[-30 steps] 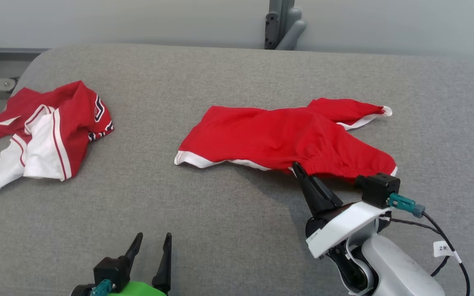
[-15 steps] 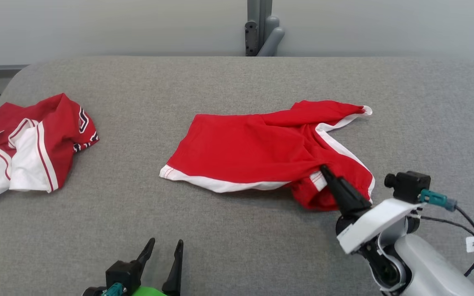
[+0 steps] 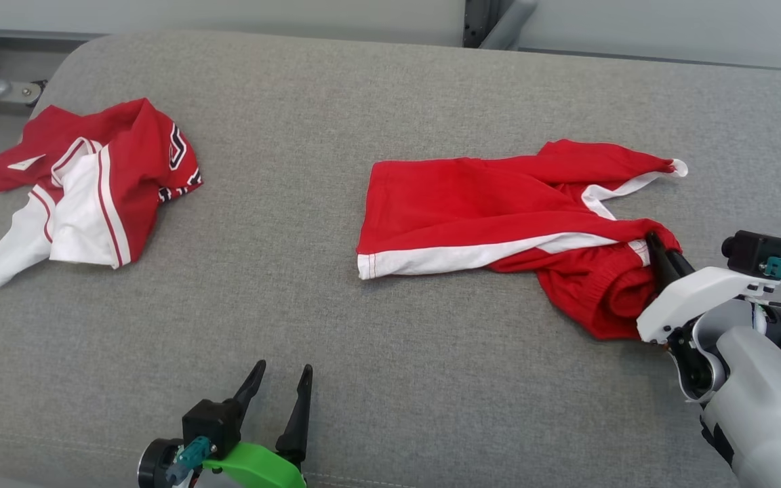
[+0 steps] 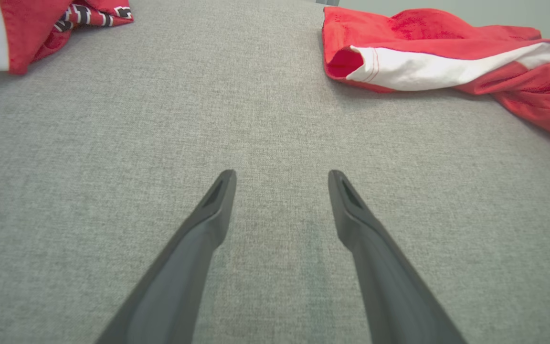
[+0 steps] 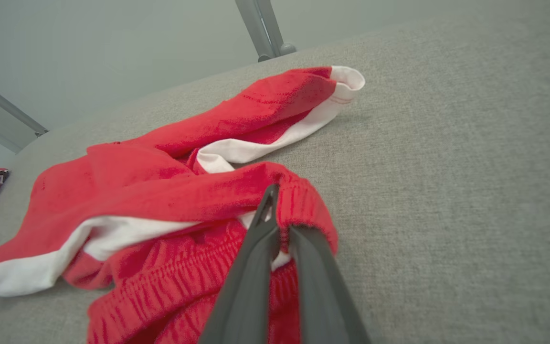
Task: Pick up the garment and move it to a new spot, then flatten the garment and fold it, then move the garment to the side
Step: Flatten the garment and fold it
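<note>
The garment (image 3: 485, 203) is a pair of red shorts with white side stripes, lying rumpled on the grey padded table (image 3: 363, 339) right of centre. My right gripper (image 3: 653, 240) is shut on its ribbed waistband at the near right end, and in the right wrist view the waistband (image 5: 299, 196) wraps over the fingers of that gripper (image 5: 280, 215). One leg opening (image 4: 346, 62) points toward my left gripper (image 3: 283, 369), which stands open above bare table near the front edge, well apart from the shorts; the left wrist view shows nothing between the spread fingers of this gripper (image 4: 282, 177).
A second red and white jersey (image 3: 92, 183) lies crumpled at the table's far left, near the rounded corner. A grey metal post (image 3: 499, 20) rises behind the far edge. Bare grey table lies between the two garments and along the front.
My right gripper has dragged the shorts' waistband to the right, pulling the shorts further from the jersey and stretching them out. The head camera has shifted. The left gripper stays open.
</note>
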